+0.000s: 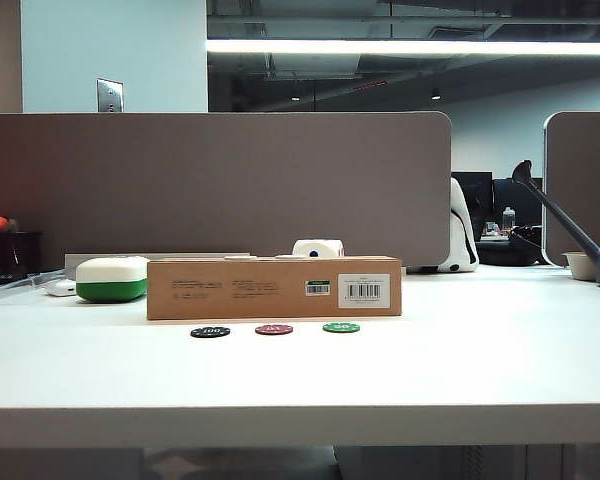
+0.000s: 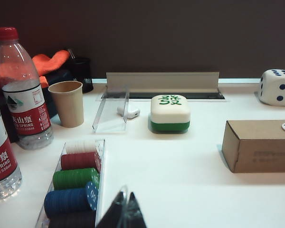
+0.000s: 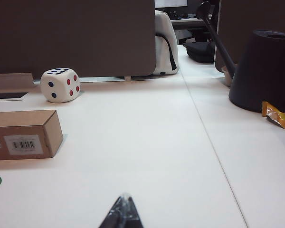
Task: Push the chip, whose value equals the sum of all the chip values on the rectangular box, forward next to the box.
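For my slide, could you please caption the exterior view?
Black, dark-red and green poker chips line up before a long brown cardboard box on a white table; neither gripper is visible.

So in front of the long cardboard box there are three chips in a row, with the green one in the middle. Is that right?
Not quite. The three chips do lie in a row before the box, but the dark-red chip is in the middle; the green chip is at the right end and the black chip at the left. The exterior view shows it.

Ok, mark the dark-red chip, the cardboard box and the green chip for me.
dark-red chip (image 1: pixel 274 329), exterior view, centre of its top face.
cardboard box (image 1: pixel 250 288), exterior view, bare front wall left of the labels.
green chip (image 1: pixel 341 327), exterior view, centre of its top face.
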Robot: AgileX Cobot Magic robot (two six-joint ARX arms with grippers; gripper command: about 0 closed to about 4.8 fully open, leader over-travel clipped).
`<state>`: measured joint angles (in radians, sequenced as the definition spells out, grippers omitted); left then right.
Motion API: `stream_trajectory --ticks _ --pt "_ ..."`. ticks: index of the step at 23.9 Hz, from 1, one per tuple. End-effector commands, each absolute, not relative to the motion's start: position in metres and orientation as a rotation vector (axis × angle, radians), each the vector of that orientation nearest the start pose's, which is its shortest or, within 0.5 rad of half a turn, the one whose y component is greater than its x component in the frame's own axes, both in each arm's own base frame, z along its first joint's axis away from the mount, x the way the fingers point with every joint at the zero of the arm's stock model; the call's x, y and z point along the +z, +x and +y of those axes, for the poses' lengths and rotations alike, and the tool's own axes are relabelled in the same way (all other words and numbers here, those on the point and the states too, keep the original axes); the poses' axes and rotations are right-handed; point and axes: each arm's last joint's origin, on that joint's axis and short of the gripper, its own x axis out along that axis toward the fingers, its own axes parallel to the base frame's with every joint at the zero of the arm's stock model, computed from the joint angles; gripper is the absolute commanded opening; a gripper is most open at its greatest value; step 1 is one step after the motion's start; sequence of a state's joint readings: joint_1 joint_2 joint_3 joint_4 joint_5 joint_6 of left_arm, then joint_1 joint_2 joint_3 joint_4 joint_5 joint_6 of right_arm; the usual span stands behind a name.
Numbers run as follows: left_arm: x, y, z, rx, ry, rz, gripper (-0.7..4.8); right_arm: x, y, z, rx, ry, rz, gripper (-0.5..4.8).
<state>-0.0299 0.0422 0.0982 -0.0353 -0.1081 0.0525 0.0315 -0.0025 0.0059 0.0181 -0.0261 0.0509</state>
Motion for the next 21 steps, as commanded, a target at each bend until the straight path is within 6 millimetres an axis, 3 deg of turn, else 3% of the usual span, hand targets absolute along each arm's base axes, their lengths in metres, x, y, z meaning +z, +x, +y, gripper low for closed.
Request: stream_trajectory --ticks 1,5,12,16,21 --pt "0.203 0.099 0.0 0.073 0.054 0.029 -0.05 0.167 0.097 0.004 0.057 0.049 -0.035 -0.04" --pt "0.22 0.118 -0.011 -0.009 0.068 0.141 -0.05 0.167 0.097 0.004 0.057 0.056 -0.035 -0.04" --pt "0.223 0.133 -0.074 -0.465 0.143 0.296 -0.05 0.168 0.097 0.004 0.066 0.08 -0.038 -0.04" --pt "0.219 0.143 -0.101 -0.655 0.169 0.404 -0.05 0.17 0.097 0.004 0.073 0.341 -0.051 -0.04" --pt "0.213 0.161 -0.114 -0.691 0.184 0.499 -0.05 0.174 0.097 0.005 0.123 0.658 -0.064 -0.01"
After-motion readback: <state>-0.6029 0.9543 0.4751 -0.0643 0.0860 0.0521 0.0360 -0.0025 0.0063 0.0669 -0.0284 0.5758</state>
